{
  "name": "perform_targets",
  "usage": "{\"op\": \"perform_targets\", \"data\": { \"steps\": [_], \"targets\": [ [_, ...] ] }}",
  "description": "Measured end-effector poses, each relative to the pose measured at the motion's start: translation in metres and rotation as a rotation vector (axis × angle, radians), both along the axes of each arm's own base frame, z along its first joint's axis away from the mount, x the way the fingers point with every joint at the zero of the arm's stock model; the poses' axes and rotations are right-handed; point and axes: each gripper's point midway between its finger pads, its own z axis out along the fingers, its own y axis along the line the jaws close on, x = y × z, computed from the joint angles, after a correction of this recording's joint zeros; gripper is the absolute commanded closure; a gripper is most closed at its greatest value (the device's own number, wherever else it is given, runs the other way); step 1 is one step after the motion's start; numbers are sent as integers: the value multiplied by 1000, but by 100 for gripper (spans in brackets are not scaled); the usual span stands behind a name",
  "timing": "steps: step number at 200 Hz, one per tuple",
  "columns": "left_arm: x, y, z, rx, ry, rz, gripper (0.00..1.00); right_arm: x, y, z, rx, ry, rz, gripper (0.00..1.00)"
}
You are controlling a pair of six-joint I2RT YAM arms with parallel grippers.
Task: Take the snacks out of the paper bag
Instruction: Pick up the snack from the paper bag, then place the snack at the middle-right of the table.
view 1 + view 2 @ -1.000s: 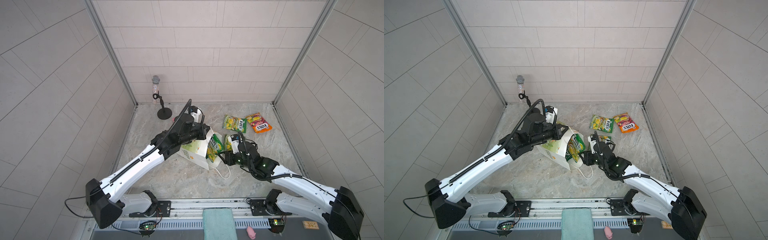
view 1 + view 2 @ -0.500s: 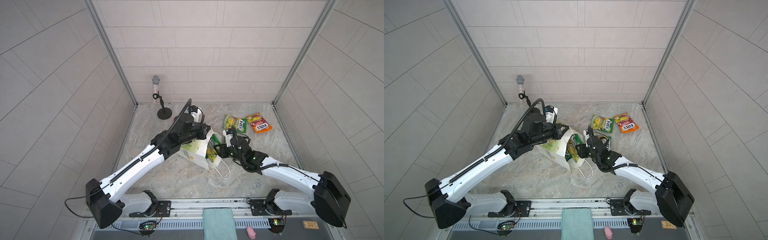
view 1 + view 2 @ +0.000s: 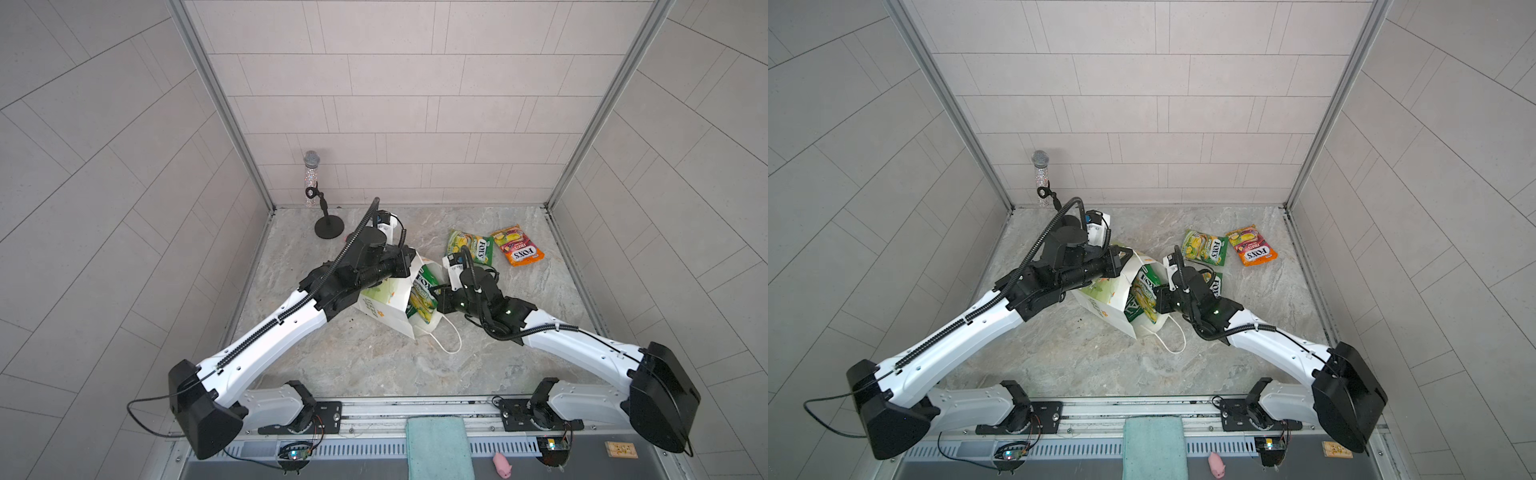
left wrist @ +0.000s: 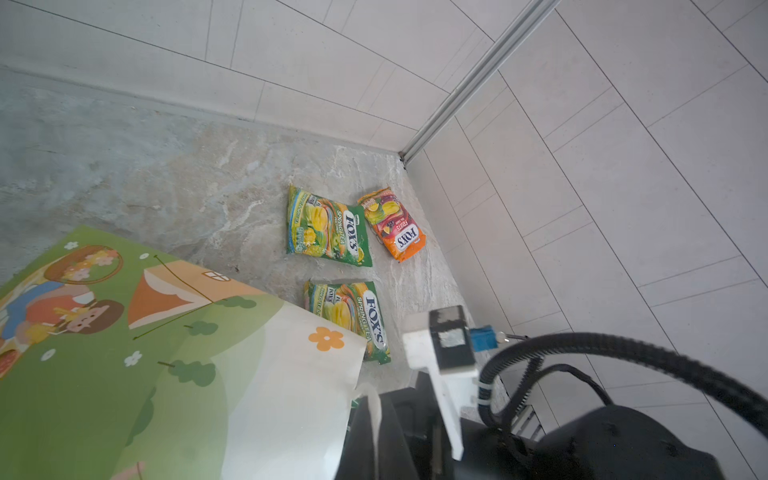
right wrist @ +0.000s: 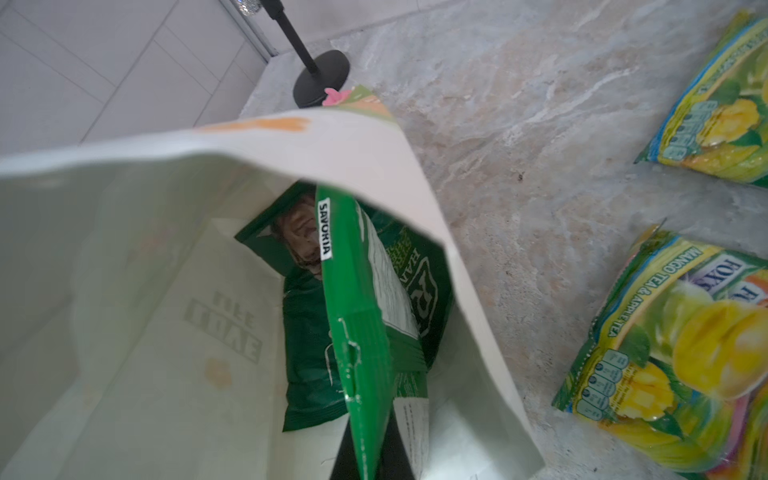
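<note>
The white paper bag (image 3: pixel 386 305) (image 3: pixel 1106 301) lies on its side with its mouth facing right. My left gripper (image 3: pixel 409 266) (image 4: pixel 376 432) is shut on the upper rim and holds the mouth open. At the mouth, my right gripper (image 3: pixel 437 297) (image 5: pixel 370 453) is shut on a green FOX'S packet (image 3: pixel 422 297) (image 5: pixel 357 332), seen edge-on in the right wrist view. A dark green crisp bag (image 5: pixel 305 332) lies deeper inside. On the floor lie two yellow-green packets (image 4: pixel 326 226) (image 4: pixel 353 316) and an orange-red one (image 3: pixel 517 245).
A microphone on a round-based stand (image 3: pixel 329 227) is at the back left corner. One white cord handle (image 3: pixel 451 338) trails on the floor in front of the bag. A teal cloth (image 3: pixel 438 446) and a pink pig toy (image 3: pixel 503 464) lie at the front rail.
My right gripper has moved left into the bag's mouth and closed on the green packet. The left arm and the bag have stayed put.
</note>
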Motion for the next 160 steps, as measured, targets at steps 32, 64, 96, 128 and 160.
{"op": "perform_targets", "data": {
  "steps": [32, 64, 96, 128, 160],
  "targets": [
    [4, 9, 3, 10, -21, 50, 100, -20, -11, 47, 54, -90, 41, 100],
    [6, 13, 5, 17, -29, 75, 100, -33, -37, 80, 80, -164, 6, 100],
    [6, 15, 4, 21, -29, 81, 100, -35, -76, 90, 50, -202, -118, 100],
    [4, 15, 5, 16, -29, 74, 100, -25, -130, 85, -8, -188, -317, 100],
    [2, 14, 5, 12, -26, 62, 100, -8, -192, 68, -52, -119, -525, 100]
  ]
}}
